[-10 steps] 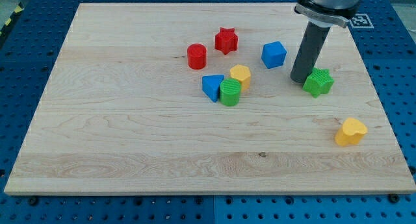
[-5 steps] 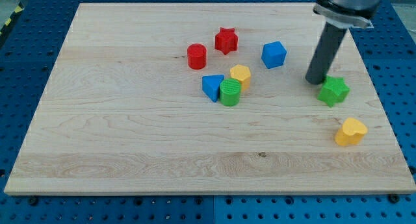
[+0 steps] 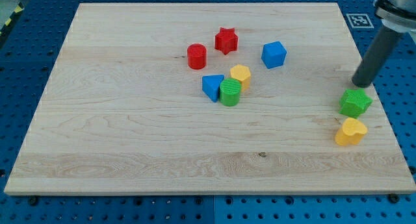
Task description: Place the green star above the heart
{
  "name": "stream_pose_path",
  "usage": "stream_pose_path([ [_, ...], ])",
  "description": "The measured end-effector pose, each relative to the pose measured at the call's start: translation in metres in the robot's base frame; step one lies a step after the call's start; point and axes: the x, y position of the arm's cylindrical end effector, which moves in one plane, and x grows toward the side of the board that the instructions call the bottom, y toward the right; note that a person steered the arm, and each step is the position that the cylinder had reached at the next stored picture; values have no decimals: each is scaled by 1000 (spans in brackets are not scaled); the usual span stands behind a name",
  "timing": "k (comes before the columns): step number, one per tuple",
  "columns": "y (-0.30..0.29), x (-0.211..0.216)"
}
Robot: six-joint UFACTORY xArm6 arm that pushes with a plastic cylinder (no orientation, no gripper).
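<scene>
The green star (image 3: 355, 102) lies near the board's right edge, just above the yellow heart (image 3: 350, 131) and almost touching it. My tip (image 3: 361, 84) stands just above the green star, at its upper right, on or very near the board's right edge. The dark rod rises from there to the view's top right corner.
A cluster sits mid-board: red cylinder (image 3: 196, 56), red star (image 3: 226, 40), blue cube (image 3: 273, 54), yellow block (image 3: 240, 75), blue triangle (image 3: 212, 87) and green cylinder (image 3: 229, 93). The wooden board (image 3: 130, 139) rests on a blue perforated table.
My tip has moved right and slightly down, pushing the green star right and down from mid-right of the board to just above the yellow heart. The other blocks have not moved.
</scene>
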Motion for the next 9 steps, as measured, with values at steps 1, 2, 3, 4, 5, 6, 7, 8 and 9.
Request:
stream_pose_path([
  [1,0,28],
  [2,-13,30],
  [3,-19,23],
  [4,-19,-20],
  [5,-21,-2],
  [6,-20,21],
  [7,-22,29],
  [8,-25,5],
  [9,-42,-15],
])
